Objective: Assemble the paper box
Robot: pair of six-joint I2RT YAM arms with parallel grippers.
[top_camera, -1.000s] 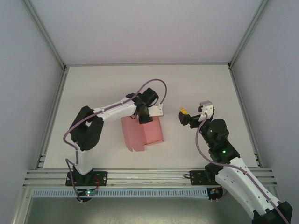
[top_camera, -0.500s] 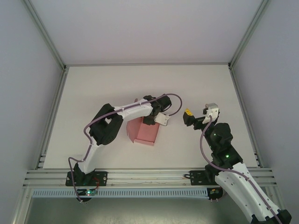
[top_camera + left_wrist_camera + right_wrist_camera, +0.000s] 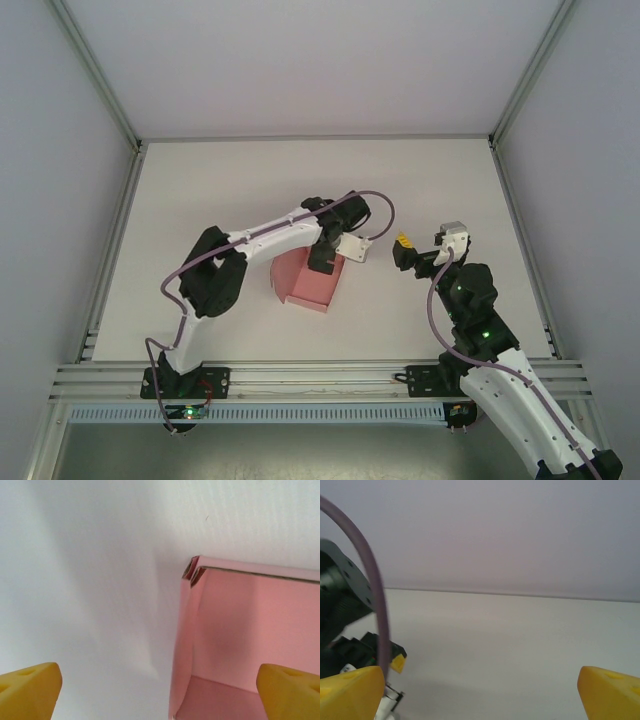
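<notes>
Just now the left hand point(image 3: 322, 262) has been opened wide, with nothing held — the paper box point(image 3: 305, 285), released, is left directly beneath it, walls apparently staying folded; the right hand point(image 3: 402, 245) is held open, empty, well apart.

From above, the left arm point(image 3: 270, 232) covers the upper edge of the paper box point(image 3: 305, 285). In the left wrist view the box runs off the right and bottom edges, and the left fingers point(image 3: 30, 690) are cropped at the lower corners. The right fingers point(image 3: 607, 692) are cropped likewise, beside a blurred purple cable point(image 3: 377, 607) at the left of the frame.
</notes>
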